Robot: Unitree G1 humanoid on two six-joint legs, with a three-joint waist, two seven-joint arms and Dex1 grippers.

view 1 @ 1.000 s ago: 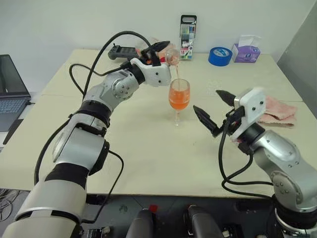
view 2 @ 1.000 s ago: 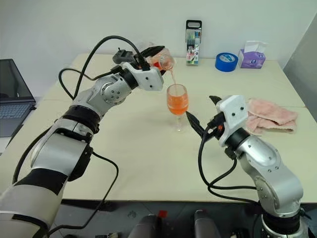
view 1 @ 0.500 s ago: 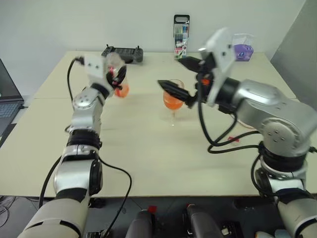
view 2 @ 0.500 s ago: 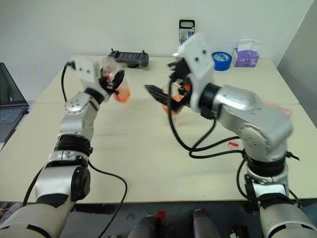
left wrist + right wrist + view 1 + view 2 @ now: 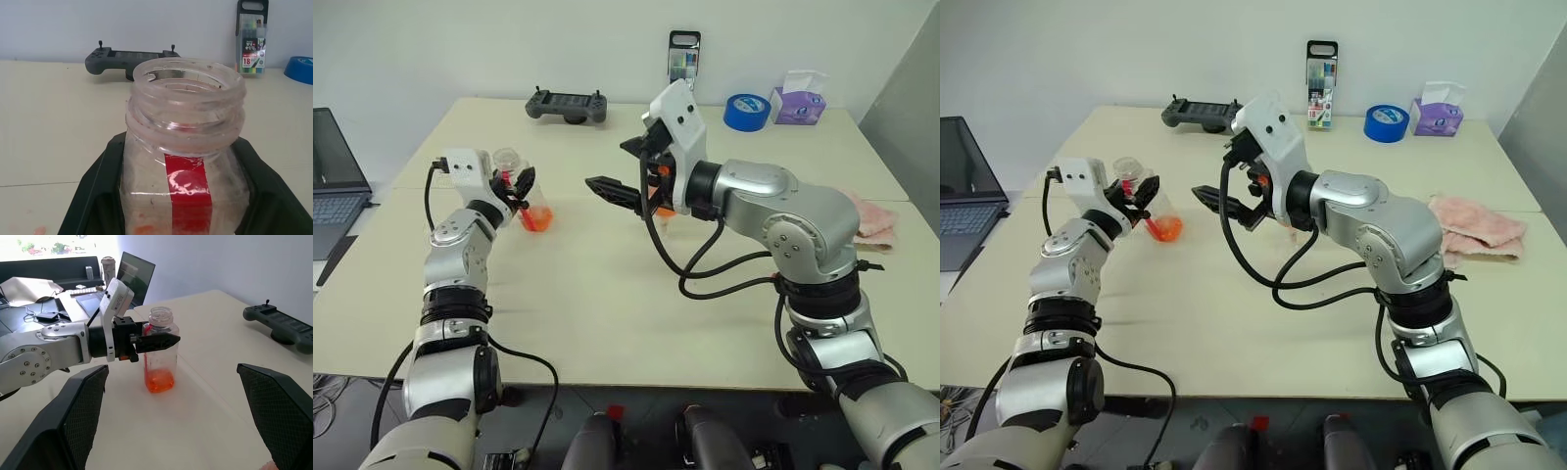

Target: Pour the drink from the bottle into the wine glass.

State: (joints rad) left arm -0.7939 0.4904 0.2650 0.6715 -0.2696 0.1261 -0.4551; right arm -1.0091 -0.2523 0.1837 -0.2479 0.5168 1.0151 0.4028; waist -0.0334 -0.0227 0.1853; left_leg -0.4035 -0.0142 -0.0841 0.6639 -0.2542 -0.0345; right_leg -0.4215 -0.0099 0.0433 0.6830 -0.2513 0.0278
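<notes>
1. Left gripper (image 5: 521, 186): closed on the bottle (image 5: 530, 198), one black finger on each side of its body. Bottle held upright, mouth open and uncapped; red label strip faces the left wrist camera.
2. The drink (image 5: 158, 381): a shallow orange-red layer sits at the bottom of the bottle, below the fingers. The rest of the bottle is clear.
3. Bottle base is at or just above the table (image 5: 607, 294); I cannot tell whether it touches.
4. Right gripper (image 5: 626, 168): fingers spread wide, holding nothing, raised above the table and pointing toward the left gripper, well apart from it.
5. Wine glass (image 5: 663, 201): directly behind the right gripper, mostly hidden by it. Only a patch of orange liquid and a bit of glass show between the fingers and the wrist cables. It stands well to the right of the left gripper.
6. Beyond the left gripper, at the far table edge: black game controller (image 5: 128, 56); marker pack (image 5: 251, 36) standing upright to its right; blue tape roll (image 5: 747, 111) further right.
7. Right of the right arm: pink cloth (image 5: 1479, 227) lying on the table, purple tissue box (image 5: 1437, 114) at the far edge.
</notes>
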